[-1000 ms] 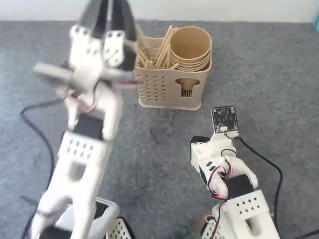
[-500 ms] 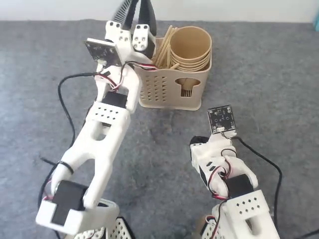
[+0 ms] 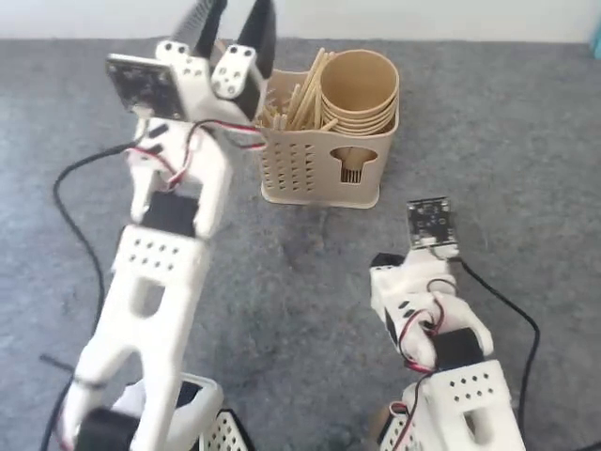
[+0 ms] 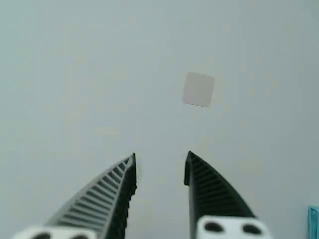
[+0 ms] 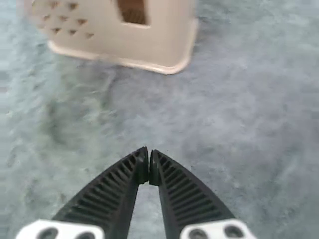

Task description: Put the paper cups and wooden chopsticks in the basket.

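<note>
The left claw (image 3: 235, 15) is held high with its two black ribbed fingers spread wide and nothing between them; its wrist view shows the same open gap (image 4: 160, 160), aimed at a plain pale wall (image 4: 75, 74). Half a second ago this claw was narrower and hung right over the near rim of the beige perforated plastic basket (image 3: 296, 169). It has since swung off towards the robot's left and opened further, so the basket now stands just beside it on its right and lower down.

The stack of brown paper cups (image 3: 364, 116) sits upright in the basket compartment farther from the left claw. The bundle of pale wooden chopsticks (image 3: 299, 94) leans in the compartment nearer to it, ends poking above the rim.

The right claw (image 5: 148, 155) hangs low over the grey felt-covered bench (image 3: 282, 282), its fingers pressed together on nothing. The basket (image 5: 124, 35) lies ahead of it, well apart. Its arm has shifted only slightly over the last second.

No cup or chopstick lies on the bench around either claw. Judging by that and the left claw's empty retreat, the last item appears to have been dropped in and the task looks finished, with only the arm's withdrawal left.
</note>
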Robot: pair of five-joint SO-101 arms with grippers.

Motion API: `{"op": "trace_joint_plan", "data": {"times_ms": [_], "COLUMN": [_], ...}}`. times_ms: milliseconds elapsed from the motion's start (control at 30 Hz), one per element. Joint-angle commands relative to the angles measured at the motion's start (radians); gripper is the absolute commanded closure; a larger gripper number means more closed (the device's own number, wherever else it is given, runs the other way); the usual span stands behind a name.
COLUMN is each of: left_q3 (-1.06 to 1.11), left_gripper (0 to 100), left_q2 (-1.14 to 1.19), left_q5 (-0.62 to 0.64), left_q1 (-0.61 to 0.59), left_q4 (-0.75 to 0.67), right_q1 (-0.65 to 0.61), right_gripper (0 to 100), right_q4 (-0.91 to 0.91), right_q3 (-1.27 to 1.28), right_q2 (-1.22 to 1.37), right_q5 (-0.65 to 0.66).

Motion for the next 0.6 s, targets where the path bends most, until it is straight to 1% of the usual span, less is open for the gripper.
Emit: {"op": "trace_joint_plan", "data": {"times_ms": [0, 133, 267, 333, 433, 567], "left_q3": [0.044, 0.205, 0.354, 0.423, 0.53, 0.688], "left_gripper": [89, 89, 90, 93, 99, 99], "left_q2": [-0.198, -0.374, -0.509, -0.557, -0.617, -0.703], "left_q5": [-0.005, -0.005, 0.0, 0.002, 0.002, 0.002], "left_q1": [-0.008, -0.009, -0.072, -0.114, -0.172, -0.23], "left_q4": [0.098, 0.12, 0.12, 0.121, 0.121, 0.121], "right_q1": [0.082, 0.166, 0.248, 0.28, 0.352, 0.389], "right_gripper": [98.7, 98.7, 98.7, 98.7, 98.7, 99.0], "right_q4": [0.077, 0.22, 0.352, 0.364, 0.348, 0.309], "right_q3": [-0.035, -0.026, 0.025, 0.034, 0.057, 0.13], "right_q2": [-0.096, -0.292, -0.536, -0.53, -0.493, -0.529], "right_q5": [0.012, 0.012, 0.021, 0.048, 0.08, 0.083]}}
